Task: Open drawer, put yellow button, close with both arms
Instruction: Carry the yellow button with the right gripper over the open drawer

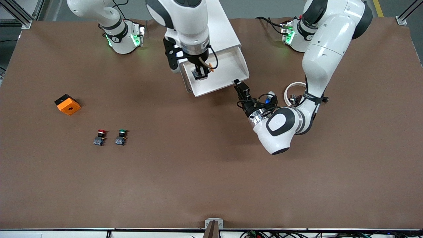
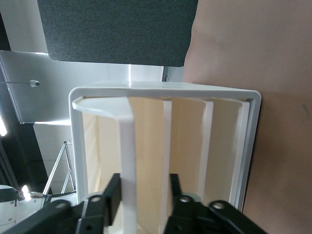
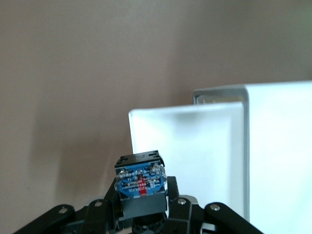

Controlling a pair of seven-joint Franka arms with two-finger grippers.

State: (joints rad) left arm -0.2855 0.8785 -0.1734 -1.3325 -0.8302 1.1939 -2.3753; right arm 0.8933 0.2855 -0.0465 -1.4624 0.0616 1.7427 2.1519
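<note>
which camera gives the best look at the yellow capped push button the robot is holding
The right wrist view: the yellow-capped push button fills the foreground, bluish base showing, clamped in the right gripper. The front view shows only a sliver of yellow cap over the open cream-white drawer. The left wrist view shows none.

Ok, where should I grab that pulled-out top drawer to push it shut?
Take the drawer by its thin front wall, at the corner toward the left arm's end, coming from the front-camera side. That wall stands upright and free, so a finger fits on each face. The open left gripper straddles it there. The right gripper holds the yellow button over the tray.
</note>
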